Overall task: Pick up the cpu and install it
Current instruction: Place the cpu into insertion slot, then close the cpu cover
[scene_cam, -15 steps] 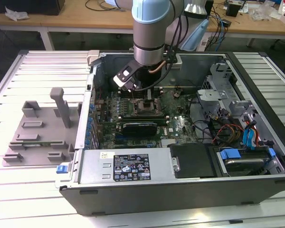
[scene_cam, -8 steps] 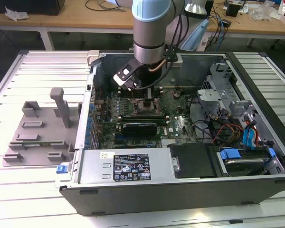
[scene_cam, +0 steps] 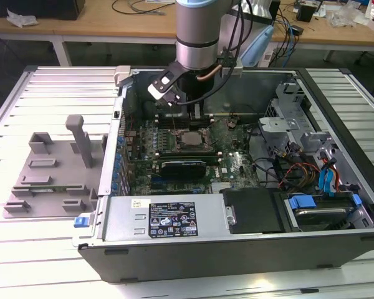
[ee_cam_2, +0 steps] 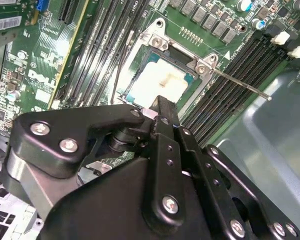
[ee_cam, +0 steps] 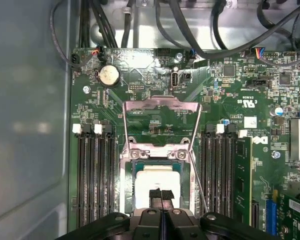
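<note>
The cpu (ee_cam: 152, 181) is a pale square chip lying flat inside the motherboard socket (ee_cam: 126, 165); it also shows as cpu (ee_cam_2: 162, 80) and as a silvery square cpu (scene_cam: 191, 138) in the exterior view. The socket's metal load plate (ee_cam: 160, 117) is swung open and lies back on the board, and its thin lever (ee_cam_2: 240, 85) sticks out free. My gripper (ee_cam: 161, 196) hangs just above the chip's edge, its two black fingers pressed together with nothing between them. In the exterior view the gripper (scene_cam: 197, 114) is inside the case, above the socket's far side.
The open computer case (scene_cam: 174, 221) lies on a slatted table. Memory slots (ee_cam: 96, 175) flank the socket, with a dark card (scene_cam: 184, 166) in front of it. Cables and drive bays (scene_cam: 311, 168) fill the exterior view's right. A grey fixture (scene_cam: 50, 171) stands outside on the left.
</note>
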Controlling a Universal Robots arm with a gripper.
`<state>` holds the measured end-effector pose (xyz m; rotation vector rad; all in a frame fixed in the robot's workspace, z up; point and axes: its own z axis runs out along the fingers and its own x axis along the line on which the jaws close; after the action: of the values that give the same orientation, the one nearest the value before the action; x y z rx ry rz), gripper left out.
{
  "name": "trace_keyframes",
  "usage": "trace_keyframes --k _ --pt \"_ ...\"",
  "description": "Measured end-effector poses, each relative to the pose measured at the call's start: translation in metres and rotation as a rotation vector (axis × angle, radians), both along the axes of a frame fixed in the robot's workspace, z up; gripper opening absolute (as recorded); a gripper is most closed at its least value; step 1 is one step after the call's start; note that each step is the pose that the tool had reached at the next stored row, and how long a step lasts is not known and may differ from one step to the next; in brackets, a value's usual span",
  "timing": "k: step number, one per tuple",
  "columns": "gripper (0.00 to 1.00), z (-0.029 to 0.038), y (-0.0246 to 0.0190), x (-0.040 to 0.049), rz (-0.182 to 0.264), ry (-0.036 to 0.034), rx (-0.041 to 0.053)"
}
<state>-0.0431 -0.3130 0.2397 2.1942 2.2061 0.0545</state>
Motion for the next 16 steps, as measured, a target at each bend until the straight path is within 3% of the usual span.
trace_keyframes --k 13,16 --pt "0.11 0.0000 0.0001 0.0000 0.000 0.0000 -0.0065" --pt "0.11 0.0042 0.0002 0.0000 0.000 0.0000 -0.0067"
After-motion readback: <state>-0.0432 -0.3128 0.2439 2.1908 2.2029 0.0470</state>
